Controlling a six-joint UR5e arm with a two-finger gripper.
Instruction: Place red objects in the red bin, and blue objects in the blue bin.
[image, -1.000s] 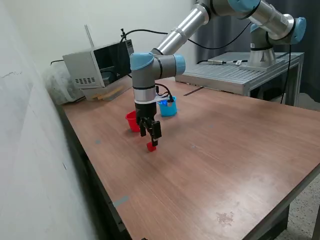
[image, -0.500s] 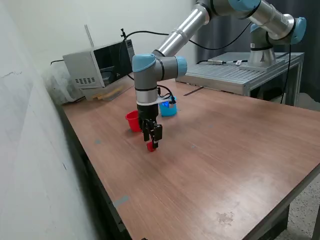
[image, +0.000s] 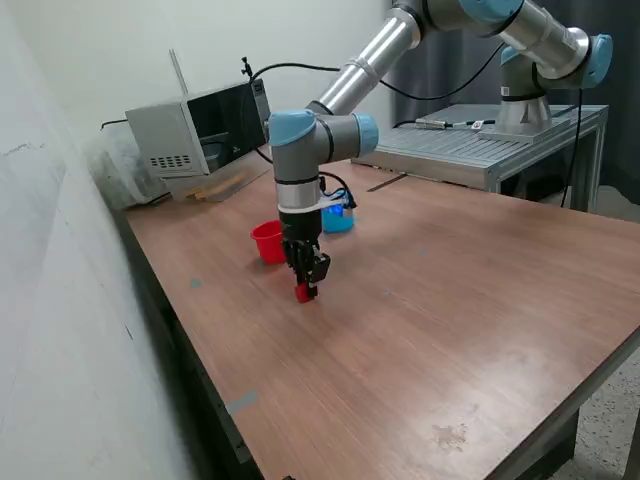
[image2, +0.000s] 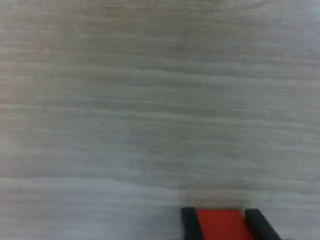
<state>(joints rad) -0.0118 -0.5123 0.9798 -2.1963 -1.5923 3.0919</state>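
Wood table (image: 450, 300), red bin (image: 267, 242) and blue bin (image: 337, 219) at the back. The gripper (image: 307, 287) has dropped lower and now pinches a red cube (image2: 222, 224), probably on the table, near the red bin.

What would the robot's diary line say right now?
end effector: down at table, fingers either side of red cube | red cup: beside arm | blue cup: behind arm

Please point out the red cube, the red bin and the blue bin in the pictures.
red cube (image2: 221, 223): wrist view, its face between the fingers.
red bin (image: 266, 243): exterior view, its outer wall.
blue bin (image: 340, 221): exterior view, its visible side wall.
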